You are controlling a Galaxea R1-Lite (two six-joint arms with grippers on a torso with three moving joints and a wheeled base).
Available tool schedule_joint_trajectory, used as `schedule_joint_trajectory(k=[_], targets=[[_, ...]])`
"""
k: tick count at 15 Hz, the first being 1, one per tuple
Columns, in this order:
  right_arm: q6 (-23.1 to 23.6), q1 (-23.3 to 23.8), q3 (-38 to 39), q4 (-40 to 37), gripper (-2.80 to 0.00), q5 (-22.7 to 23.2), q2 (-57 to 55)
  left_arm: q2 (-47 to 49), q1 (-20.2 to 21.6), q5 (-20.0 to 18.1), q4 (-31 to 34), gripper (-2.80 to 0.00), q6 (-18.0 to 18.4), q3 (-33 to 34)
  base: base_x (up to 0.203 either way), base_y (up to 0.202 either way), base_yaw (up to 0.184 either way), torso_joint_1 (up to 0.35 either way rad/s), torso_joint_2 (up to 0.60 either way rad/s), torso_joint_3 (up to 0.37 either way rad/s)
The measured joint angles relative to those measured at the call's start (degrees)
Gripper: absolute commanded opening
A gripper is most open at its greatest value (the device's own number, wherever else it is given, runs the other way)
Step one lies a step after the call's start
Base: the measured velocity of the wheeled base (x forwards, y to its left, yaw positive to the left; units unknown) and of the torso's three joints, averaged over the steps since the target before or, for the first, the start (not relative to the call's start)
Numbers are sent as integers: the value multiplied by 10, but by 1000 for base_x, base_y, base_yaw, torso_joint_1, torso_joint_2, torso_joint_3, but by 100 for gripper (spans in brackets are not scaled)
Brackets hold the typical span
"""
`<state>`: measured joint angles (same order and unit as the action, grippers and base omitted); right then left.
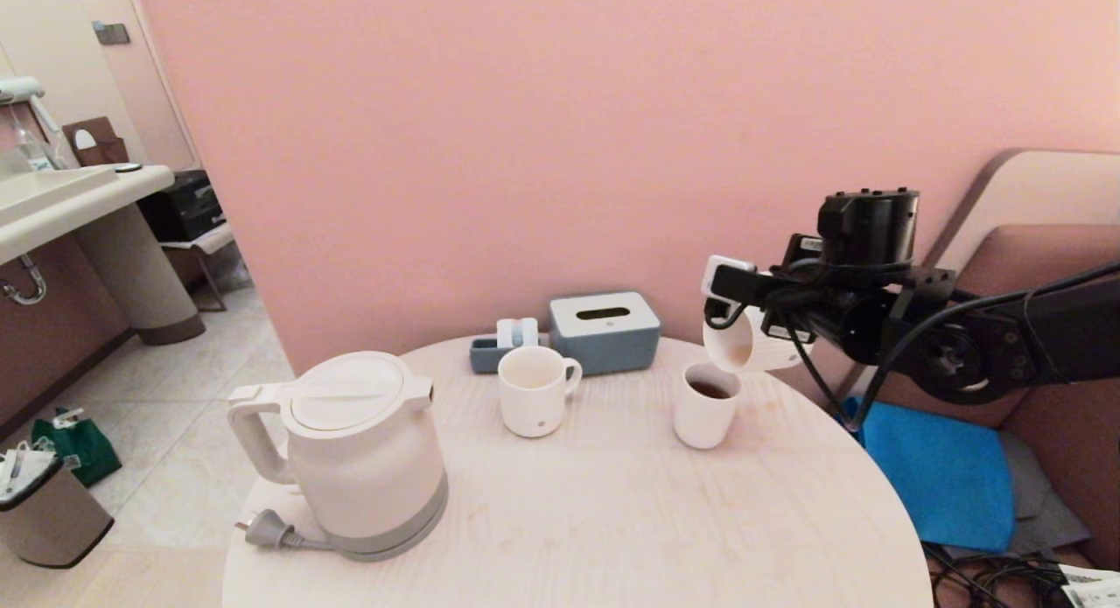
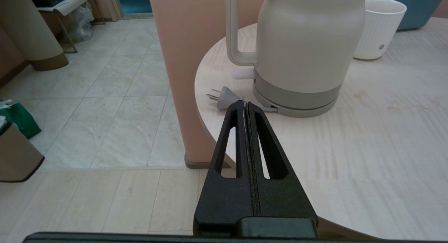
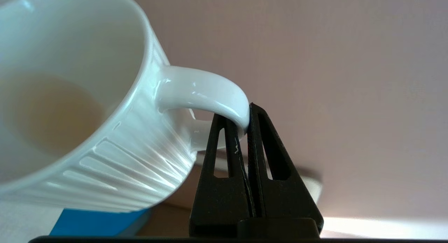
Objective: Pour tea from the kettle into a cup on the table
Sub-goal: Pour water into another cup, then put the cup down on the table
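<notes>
The white kettle (image 1: 359, 455) (image 2: 301, 43) stands upright with its lid on at the left of the round table (image 1: 595, 520) (image 2: 367, 138). The cup (image 1: 534, 389) (image 2: 379, 26), with a grey dot near its base, stands mid-table and looks empty. At the right, a handleless tumbler (image 1: 704, 420) holds dark tea (image 1: 709, 387). My right gripper (image 1: 744, 315) (image 3: 241, 113) is shut on the handle (image 3: 203, 92) of a second ribbed white mug (image 1: 728, 344) (image 3: 87, 131). It holds that mug tipped over the tumbler, with only a pale film inside. My left gripper (image 2: 245, 102) is shut and empty, low beside the table near the kettle.
A grey-blue tissue box (image 1: 604, 332) and a small tray (image 1: 490, 352) stand at the table's far edge against the pink wall. The kettle's plug (image 1: 267, 531) (image 2: 224, 97) lies at the left rim. A blue cushion (image 1: 945, 477) lies on the seat at the right; a bin (image 1: 48, 512) stands on the floor at the left.
</notes>
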<state>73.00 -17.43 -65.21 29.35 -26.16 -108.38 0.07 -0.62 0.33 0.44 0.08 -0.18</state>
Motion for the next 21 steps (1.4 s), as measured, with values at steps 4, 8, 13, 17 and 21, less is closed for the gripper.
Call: schedule_joint_trajectory(k=[4,8,13,17,21], targets=[[-83,22,19,-1,-280,18,4,0,0,0,0,-280,0,0,0,0,0,0,0,0],[-171,40,31,-5,-280,44,7,0,0,0,0,-280,0,0,0,0,0,0,0,0],[-300,92,44,-6,-280,95,24,0,0,0,0,-280,0,0,0,0,0,0,0,0],[-373,163,120,-6,-280,201,67,0,0,0,0,-280,0,0,0,0,0,0,0,0],[-479,203,218,-5,-280,307,135,0,0,0,0,-280,0,0,0,0,0,0,0,0]])
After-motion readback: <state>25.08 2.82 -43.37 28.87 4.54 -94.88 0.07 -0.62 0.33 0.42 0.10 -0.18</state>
